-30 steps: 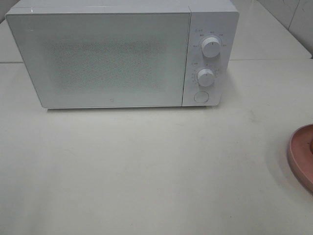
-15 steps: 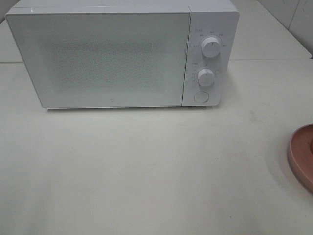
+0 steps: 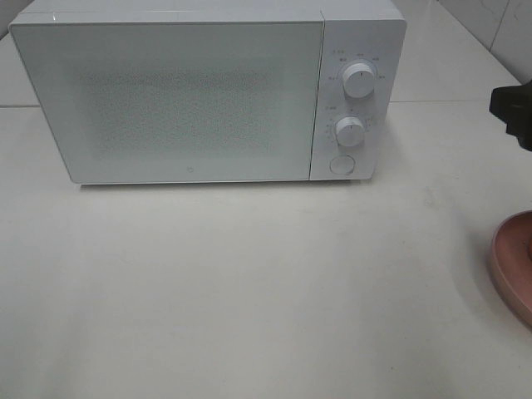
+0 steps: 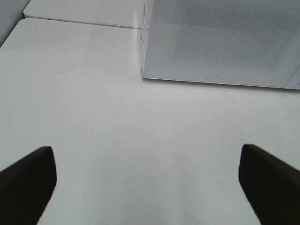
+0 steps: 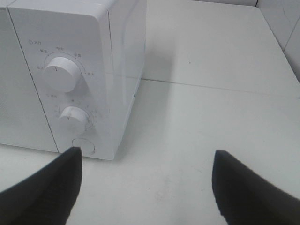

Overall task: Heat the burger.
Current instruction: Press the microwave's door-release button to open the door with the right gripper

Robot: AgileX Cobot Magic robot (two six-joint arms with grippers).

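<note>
Now | microwave [image 3: 191, 100] door closed | right fingers [image 5: 42, 187] spread (plate [image 3: 505, 270] far right)

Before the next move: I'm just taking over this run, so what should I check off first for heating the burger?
1. Microwave door open: not ok, it is shut.
2. Left tool open and empty: ok.
3. Right tool open and empty: ok.
4. Round button in sight: ok, the exterior and right wrist views both show it.
5. Burger located: cannot tell; only the pink plate's rim shows, at the edge of the exterior view.
</note>
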